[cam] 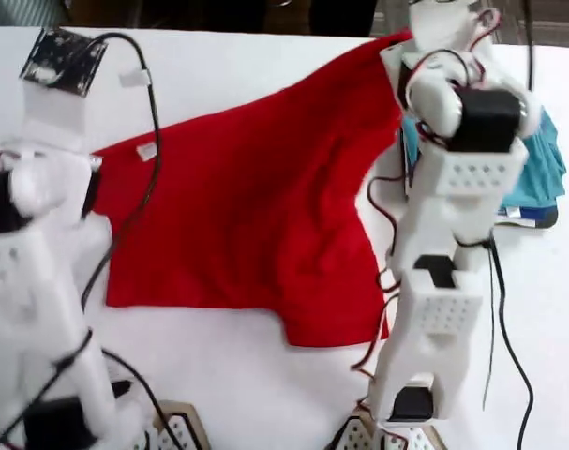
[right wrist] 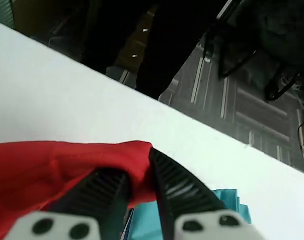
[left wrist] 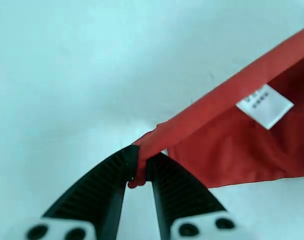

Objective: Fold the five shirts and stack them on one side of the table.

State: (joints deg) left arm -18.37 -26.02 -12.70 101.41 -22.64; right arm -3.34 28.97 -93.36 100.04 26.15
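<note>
My left gripper (left wrist: 140,166) and right gripper (right wrist: 139,169) each pinch the red shirt (cam: 256,206).
Jaws nearly closed on its edges; the shirt spreads mid-frame in the high view, teal cloth (cam: 539,169) at the right.

I see bare desk (cam: 237,384) free along the near edge between the arm bases, and another strip at the far edge. The red shirt (cam: 256,206) blankets the middle. On the right, the right arm (cam: 462,178), its hanging cables (cam: 382,216) and the teal stack (cam: 546,169) crowd any passage.
</note>
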